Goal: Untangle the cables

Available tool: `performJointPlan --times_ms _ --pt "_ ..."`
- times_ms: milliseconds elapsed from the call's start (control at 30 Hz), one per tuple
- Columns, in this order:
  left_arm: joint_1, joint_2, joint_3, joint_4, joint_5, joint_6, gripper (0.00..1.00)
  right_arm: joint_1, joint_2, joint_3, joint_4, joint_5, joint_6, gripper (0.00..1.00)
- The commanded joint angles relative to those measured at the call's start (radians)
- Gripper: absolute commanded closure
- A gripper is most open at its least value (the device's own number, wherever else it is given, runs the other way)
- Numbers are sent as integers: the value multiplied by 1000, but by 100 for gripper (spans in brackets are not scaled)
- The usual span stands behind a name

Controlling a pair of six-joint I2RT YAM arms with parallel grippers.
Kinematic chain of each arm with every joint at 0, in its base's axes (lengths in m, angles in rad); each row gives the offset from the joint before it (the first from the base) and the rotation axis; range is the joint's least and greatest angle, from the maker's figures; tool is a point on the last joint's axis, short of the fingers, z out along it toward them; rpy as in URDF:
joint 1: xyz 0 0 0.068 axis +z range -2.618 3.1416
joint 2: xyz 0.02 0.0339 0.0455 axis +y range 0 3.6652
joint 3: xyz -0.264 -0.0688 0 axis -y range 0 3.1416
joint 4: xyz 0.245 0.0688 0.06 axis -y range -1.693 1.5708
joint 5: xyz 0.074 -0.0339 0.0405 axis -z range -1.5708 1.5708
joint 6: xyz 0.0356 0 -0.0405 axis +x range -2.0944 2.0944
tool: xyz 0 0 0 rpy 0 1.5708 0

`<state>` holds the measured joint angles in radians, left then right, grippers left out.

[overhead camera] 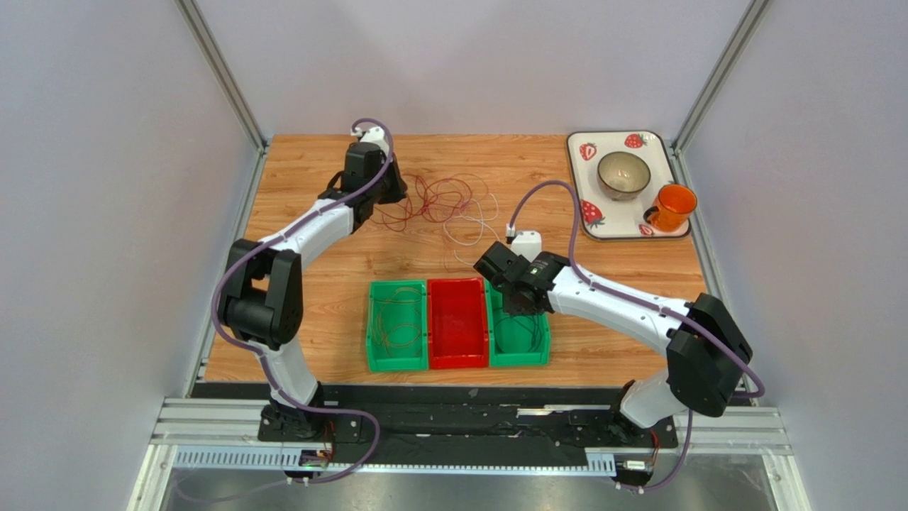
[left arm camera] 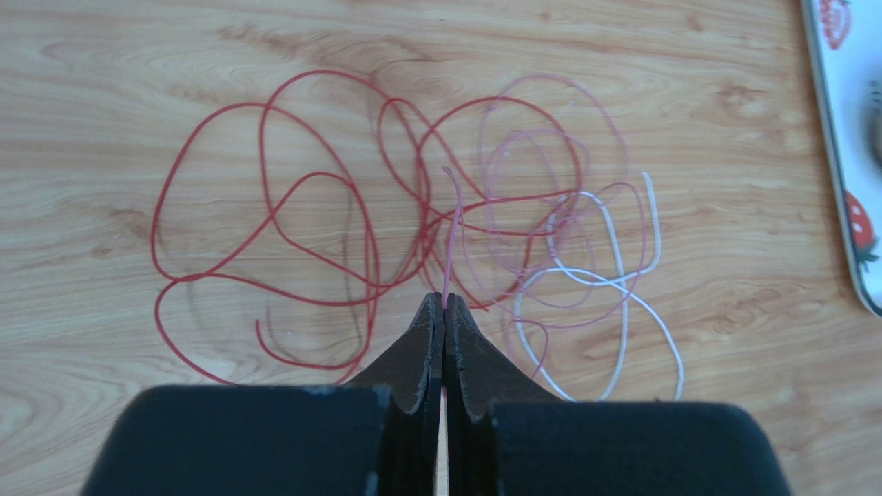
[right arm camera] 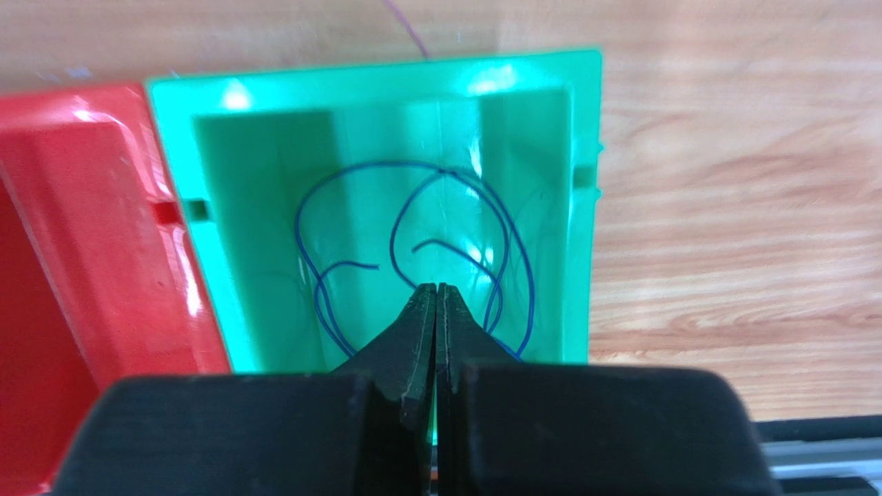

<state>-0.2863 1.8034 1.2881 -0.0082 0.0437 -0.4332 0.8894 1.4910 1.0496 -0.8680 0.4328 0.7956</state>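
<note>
The cables (overhead camera: 437,200) lie in a loose tangle at the back of the table. In the left wrist view they show as red loops (left arm camera: 271,207) on the left and pale purple and white loops (left arm camera: 624,295) on the right. My left gripper (left arm camera: 444,300) (overhead camera: 396,195) is shut on one thin pink-red strand (left arm camera: 452,233) that runs out of its tips. My right gripper (right arm camera: 436,289) (overhead camera: 522,301) is shut with nothing seen between its jaws. It hangs over the right green bin (right arm camera: 373,78), where a blue cable coil (right arm camera: 523,264) lies.
Three bins stand in a row at the front: a left green bin (overhead camera: 375,325) with a thin brownish coil, a red bin (overhead camera: 458,323), and the right green bin (overhead camera: 541,339). A strawberry tray (overhead camera: 581,197) with a bowl (overhead camera: 623,174) and an orange cup (overhead camera: 671,205) stands back right.
</note>
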Motion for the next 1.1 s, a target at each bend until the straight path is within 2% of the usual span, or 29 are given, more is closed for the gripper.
performJointPlan --times_ms 0,67,167,300,467,533,633,700,800,900,1067 --pt "-33 -165 7 94 22 73 100 3 -44 89 -8 103 -41 100" --pt "-37 -191 71 68 77 91 100 5 -60 92 30 75 -64 100" --pt "-51 -208 192 -60 94 132 100 3 -107 84 116 12 -105 100" --pt "-59 -233 283 -93 104 106 100 2 -196 58 256 -57 -114 100" --pt "-89 -239 419 -133 142 119 100 -18 -261 89 288 61 -114 100" --pt "-91 -272 445 -121 177 119 100 -55 -294 75 352 73 -119 96" --pt "-97 -343 424 -9 176 119 100 -115 -311 30 480 66 -124 88" --pt "-97 -363 460 4 163 113 100 -164 -298 14 580 23 -148 83" --pt "-97 -372 561 -32 182 100 100 -217 -239 -6 716 41 -217 78" --pt "-99 -378 615 -84 193 76 100 -311 -135 19 815 6 -228 76" --pt "-106 -441 606 -121 153 53 100 -428 58 125 813 -103 -158 78"
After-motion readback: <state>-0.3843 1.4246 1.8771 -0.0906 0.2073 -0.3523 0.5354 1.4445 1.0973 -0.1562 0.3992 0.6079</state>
